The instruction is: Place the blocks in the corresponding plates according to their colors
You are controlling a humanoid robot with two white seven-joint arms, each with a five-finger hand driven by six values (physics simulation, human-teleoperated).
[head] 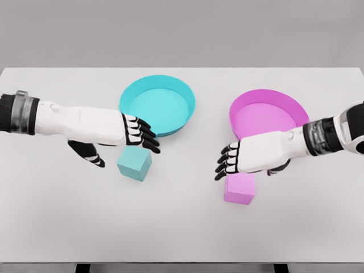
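On the surface (182, 227), both hands hover released: left hand (133, 133) by cyan block (135, 164), right hand (236, 159) over pink block (239, 189). Step: pre-grasp. Next: descend, close.

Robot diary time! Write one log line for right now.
left hand open over teal block | right hand open over pink block | both blocks on table

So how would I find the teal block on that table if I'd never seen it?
Start at the white table and find the teal plate at the back left. Just in front of it, under the fingertips of the left robot hand, sits the teal block. It is the only cube of that colour; the other block is pink, by the pink plate.
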